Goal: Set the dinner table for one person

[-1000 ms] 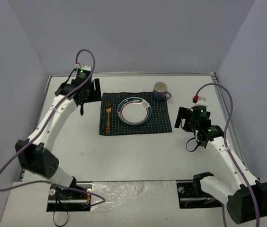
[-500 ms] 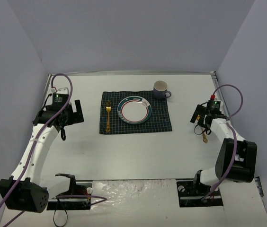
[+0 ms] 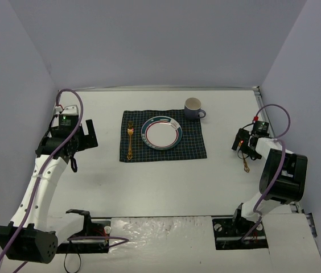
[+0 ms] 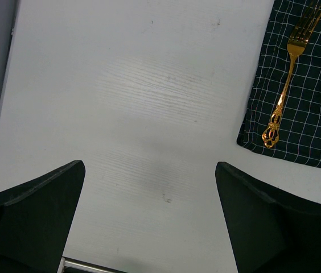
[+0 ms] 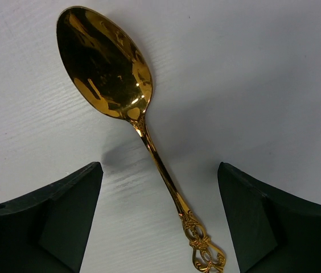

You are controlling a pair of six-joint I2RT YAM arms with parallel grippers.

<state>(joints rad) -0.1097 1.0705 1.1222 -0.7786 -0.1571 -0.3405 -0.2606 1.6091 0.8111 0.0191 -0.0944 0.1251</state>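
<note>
The white dinner table (image 3: 160,187) carries a dark checked cloth (image 3: 161,136). On the cloth lie a white plate with a teal rim (image 3: 161,133) and a gold fork (image 3: 130,141) to its left. A gold spoon (image 3: 246,166) lies on the bare table right of the cloth. My right gripper (image 3: 244,152) is open directly over it. In the right wrist view the spoon (image 5: 106,68) lies on the table (image 5: 263,68), its handle between the open gripper (image 5: 160,187) fingers. My left gripper (image 3: 73,162) is open and empty left of the cloth. The left wrist view shows the gripper (image 4: 149,193), the fork (image 4: 288,85) and the cloth (image 4: 314,119).
A blue-grey mug (image 3: 193,108) stands at the cloth's far right corner. Grey walls enclose the table on three sides. The right arm is folded close to the table's right edge. The table's metal left edge (image 4: 1,114) is near the left gripper.
The left arm has pulled back from the cloth's far left corner to the table's left side. The right arm has swung right and folded down, its gripper now over the spoon.
</note>
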